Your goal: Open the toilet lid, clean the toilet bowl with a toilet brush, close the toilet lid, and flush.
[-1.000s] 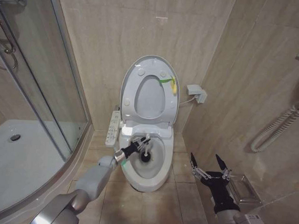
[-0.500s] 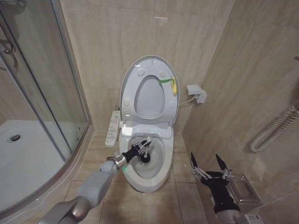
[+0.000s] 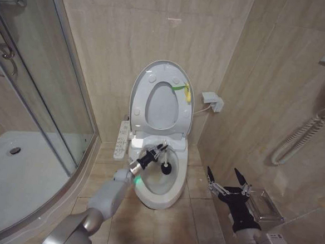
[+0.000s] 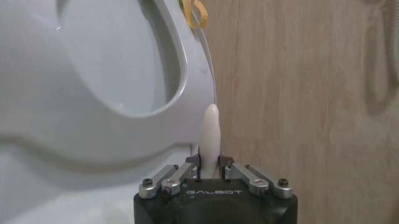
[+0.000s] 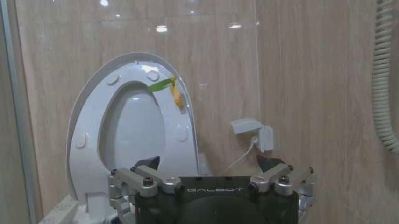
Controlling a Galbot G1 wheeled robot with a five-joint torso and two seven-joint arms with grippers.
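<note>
On your far left the glass shower door (image 3: 39, 85) is standing beside the toilet, and the white button panel (image 3: 120, 140) is running along the left side of the toilet bowl (image 3: 158, 197). Your left gripper (image 3: 159, 152) is reaching over the bowl's rear left part, its fingers pinched tight around the thin white handle of the toilet brush (image 3: 165, 159). In the left wrist view that handle (image 4: 210, 135) is poking straight up from between the closed fingers. The brush's dark head is sitting down inside the bowl, near its back right part. Above the bowl, the toilet lid (image 3: 140, 87) is standing upright against the tiled wall, with the ring seat (image 3: 162, 103) raised against it and a green and yellow tag (image 3: 184, 90) hanging at the seat's upper right. Further right, a small white wall box (image 3: 211, 99) is trailing a cable toward the toilet. Your right gripper (image 3: 229, 178) is hovering low at the right, well apart from the bowl, its fingers spread wide and holding nothing.
</note>
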